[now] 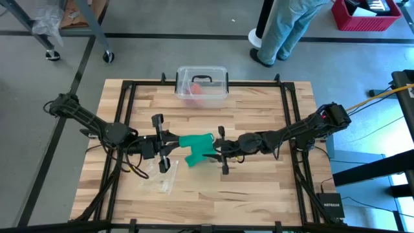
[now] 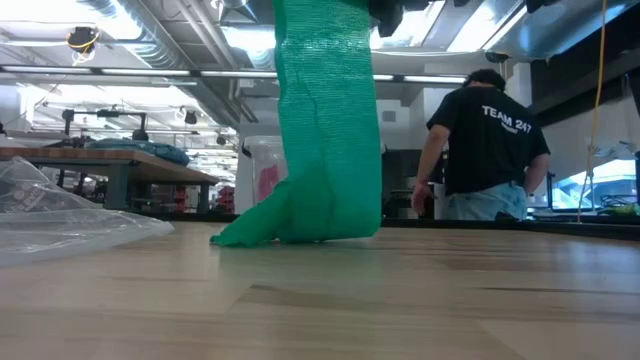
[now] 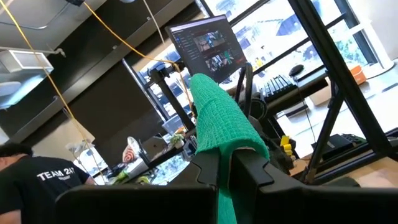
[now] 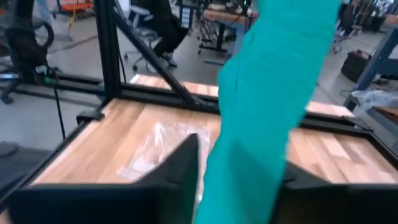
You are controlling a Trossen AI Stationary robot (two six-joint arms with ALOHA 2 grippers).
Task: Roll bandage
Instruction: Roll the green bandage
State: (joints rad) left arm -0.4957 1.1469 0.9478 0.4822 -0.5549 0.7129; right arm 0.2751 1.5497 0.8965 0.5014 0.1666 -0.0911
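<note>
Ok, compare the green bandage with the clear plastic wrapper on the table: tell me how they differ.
1. The bandage is solid green and opaque; the plastic wrapper is clear.
2. The bandage hangs upright, lifted between the left gripper and right gripper, only its lower end resting on the table; the wrapper lies flat, nothing holding it.
3. The bandage is a long strip; the wrapper is a crumpled sheet.

Both are soft and limp.
</note>
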